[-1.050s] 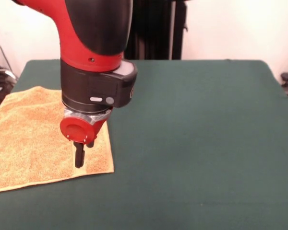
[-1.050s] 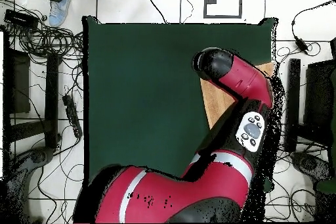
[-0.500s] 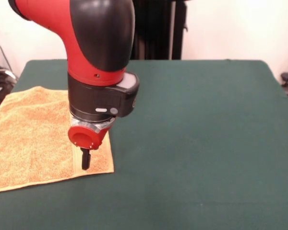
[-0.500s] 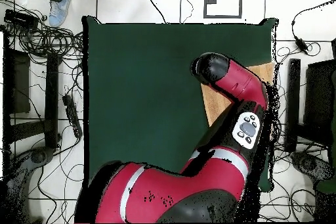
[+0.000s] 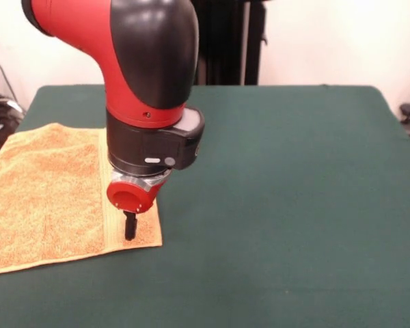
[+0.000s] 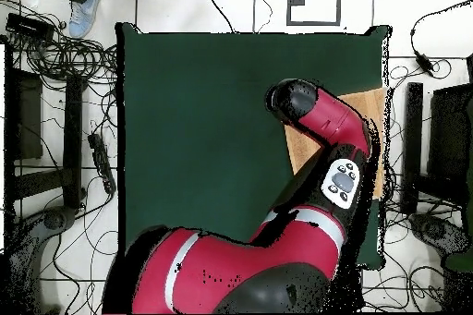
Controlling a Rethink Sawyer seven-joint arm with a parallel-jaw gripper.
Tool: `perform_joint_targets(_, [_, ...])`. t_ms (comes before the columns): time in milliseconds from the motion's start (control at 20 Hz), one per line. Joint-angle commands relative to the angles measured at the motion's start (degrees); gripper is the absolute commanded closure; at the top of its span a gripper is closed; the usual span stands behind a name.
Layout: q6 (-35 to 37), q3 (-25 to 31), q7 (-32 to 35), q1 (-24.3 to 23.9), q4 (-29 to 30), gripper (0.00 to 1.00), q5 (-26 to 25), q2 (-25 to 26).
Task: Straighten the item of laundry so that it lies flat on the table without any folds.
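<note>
Green cloth covers the counter (image 5: 294, 205), where the orange-tan terry towel (image 5: 48, 198) lies flat at one side, my claw (image 5: 130, 229) pressed together with its tip on the towel's ribbed band near a corner.

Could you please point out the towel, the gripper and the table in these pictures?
towel (image 5: 44, 195), front view, on the terry middle of the cloth.
gripper (image 5: 130, 233), front view, at its dark tips above the towel's near corner.
table (image 5: 294, 191), front view, on bare green cloth.
</note>
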Motion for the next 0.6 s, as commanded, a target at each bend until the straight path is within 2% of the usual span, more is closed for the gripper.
perform_joint_targets(50, [2.19, 5.96, 12.74, 2.74, 5.83, 0.0, 2.65, 2.21])
perform_joint_targets(200, [3.08, 5.52, 12.64, 2.97, 5.78, 0.0, 2.32, 2.57])
perform_joint_targets(600, [-0.1, 7.14, 11.6, 2.39, 6.63, 0.0, 3.12, 3.66])
